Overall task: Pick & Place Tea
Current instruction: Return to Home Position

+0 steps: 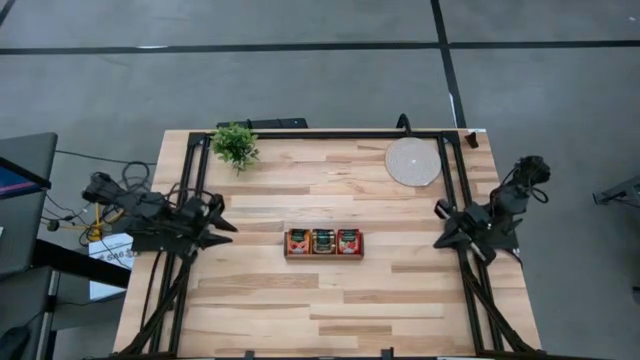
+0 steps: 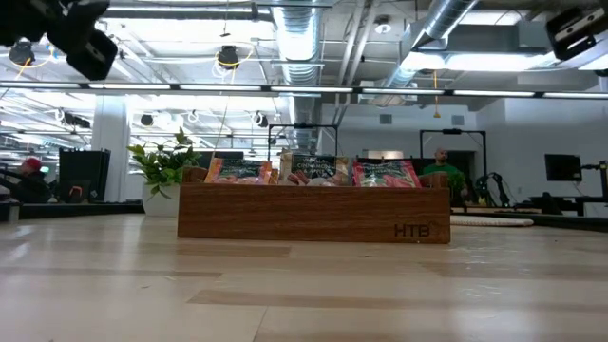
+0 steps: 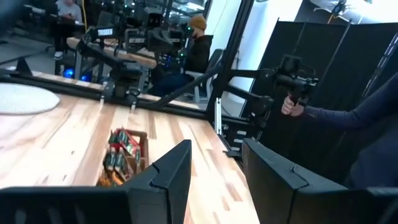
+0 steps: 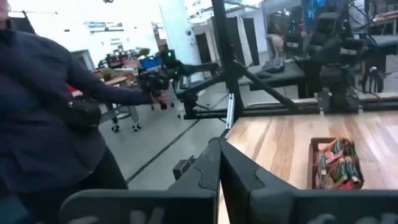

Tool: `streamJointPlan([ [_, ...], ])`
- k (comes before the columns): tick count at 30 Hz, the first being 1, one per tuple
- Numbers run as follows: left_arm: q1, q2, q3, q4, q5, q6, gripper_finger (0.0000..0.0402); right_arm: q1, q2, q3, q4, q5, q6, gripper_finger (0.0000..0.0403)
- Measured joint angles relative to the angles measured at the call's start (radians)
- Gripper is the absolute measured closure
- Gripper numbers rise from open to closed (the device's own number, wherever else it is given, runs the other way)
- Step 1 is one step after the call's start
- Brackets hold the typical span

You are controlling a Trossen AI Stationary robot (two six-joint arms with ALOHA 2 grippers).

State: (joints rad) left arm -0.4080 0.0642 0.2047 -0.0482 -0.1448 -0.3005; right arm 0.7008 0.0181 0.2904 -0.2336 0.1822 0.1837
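The tea sachets (image 1: 323, 240), red with green and white print, stand upright in the three compartments of the brown wooden tray (image 1: 323, 256) at the table's middle. They also show in the low view as sachets (image 2: 309, 171) above the tray wall (image 2: 313, 214). My left gripper (image 1: 228, 216) hovers left of the tray, and in the left wrist view my left gripper (image 3: 217, 158) is open and empty, with the tray (image 3: 126, 158) beyond it. My right gripper (image 1: 438, 224) hovers right of the tray. In the right wrist view my right gripper (image 4: 219, 152) is shut on nothing, with the tray (image 4: 336, 163) ahead.
A small green potted plant (image 1: 235, 145) stands at the far left of the table. A round pale mat (image 1: 413, 161) lies at the far right. Black frame rails (image 1: 330, 133) run along the table's edges. A person in dark clothes (image 4: 56, 118) stands beside the table holding a handheld device (image 3: 295, 81).
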Motion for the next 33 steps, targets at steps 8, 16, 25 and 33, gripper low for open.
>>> streamJointPlan([
  [8, 0.002, 0.000, -0.069, 0.063, 0.000, -0.029, 0.0266, -0.048, -0.015, -0.219, 0.263, -0.028, 0.079, 0.0403],
  [16, 0.003, 0.000, -0.069, 0.052, -0.056, -0.003, 0.0266, -0.145, -0.015, -0.282, 0.306, -0.068, 0.041, 0.0403],
  [25, 0.032, 0.000, -0.069, 0.043, -0.095, 0.001, 0.0266, -0.400, -0.015, -0.283, 0.267, -0.203, 0.020, 0.0403],
  [33, 0.136, 0.000, -0.069, 0.045, -0.094, 0.052, 0.0266, -0.662, -0.015, -0.283, 0.286, -0.436, 0.019, 0.0403],
])
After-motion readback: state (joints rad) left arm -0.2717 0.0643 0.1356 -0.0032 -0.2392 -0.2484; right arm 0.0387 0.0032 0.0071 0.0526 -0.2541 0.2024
